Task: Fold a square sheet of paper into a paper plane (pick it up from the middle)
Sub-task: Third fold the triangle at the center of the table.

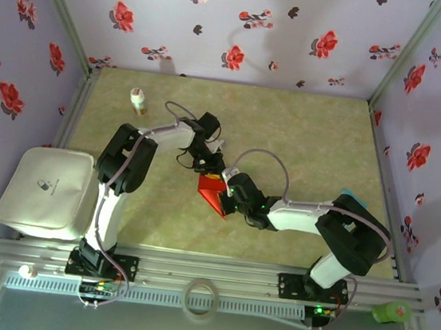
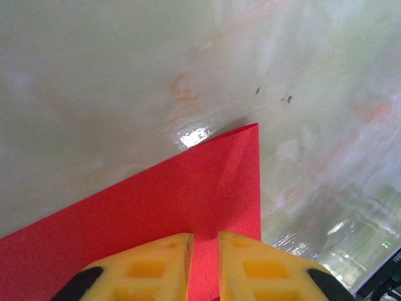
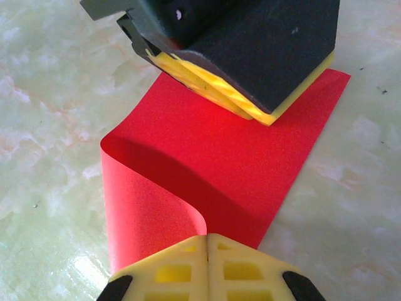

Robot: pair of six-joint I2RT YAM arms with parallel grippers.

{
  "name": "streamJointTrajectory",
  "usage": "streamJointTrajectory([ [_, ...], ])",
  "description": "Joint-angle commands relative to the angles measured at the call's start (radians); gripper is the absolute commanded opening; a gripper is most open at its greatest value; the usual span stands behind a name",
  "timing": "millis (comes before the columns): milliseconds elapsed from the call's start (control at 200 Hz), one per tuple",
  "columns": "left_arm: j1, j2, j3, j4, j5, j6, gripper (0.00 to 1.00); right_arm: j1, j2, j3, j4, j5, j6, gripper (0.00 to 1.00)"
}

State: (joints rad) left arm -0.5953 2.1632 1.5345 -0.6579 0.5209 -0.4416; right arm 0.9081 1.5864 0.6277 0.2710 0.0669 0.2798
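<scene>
Near the middle of the table [image 1: 312, 136], the square sheet of paper [image 1: 215, 199] lies bright red between the two arms, which meet over it from either side. The right pincer [image 3: 207, 241] is clenched on the near edge of the sheet [image 3: 244, 157]. That edge curls up off the table in a smooth roll and runs in between the closed yellow fingertips, while the rest of the paper lies flat. From above, this pincer [image 1: 230, 189] sits at the sheet's right side.

At the far end of the sheet the left pincer [image 3: 216, 94] comes down onto the paper, yellow pads almost together. Its own camera shows a narrow gap between the fingers [image 2: 156, 266], with red paper [image 2: 156, 207] under and beyond them and one corner pointing out over the marbled table. I cannot tell whether it pinches the sheet or only presses on it.

A small white bottle [image 1: 138, 100] stands well apart towards the far left, and a white lidded box lies at the left edge.
</scene>
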Motion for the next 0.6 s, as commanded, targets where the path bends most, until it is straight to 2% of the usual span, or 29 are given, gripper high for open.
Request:
streamJointTrajectory([
  [0,0.002,0.035,-0.010,0.001,-0.017,0.006,0.20,-0.016,0.012,0.006,0.046,-0.028,-0.002,0.00],
  [595,0.002,0.020,-0.010,0.006,-0.015,-0.003,0.20,-0.025,0.034,0.016,0.001,-0.069,0.007,0.00],
])
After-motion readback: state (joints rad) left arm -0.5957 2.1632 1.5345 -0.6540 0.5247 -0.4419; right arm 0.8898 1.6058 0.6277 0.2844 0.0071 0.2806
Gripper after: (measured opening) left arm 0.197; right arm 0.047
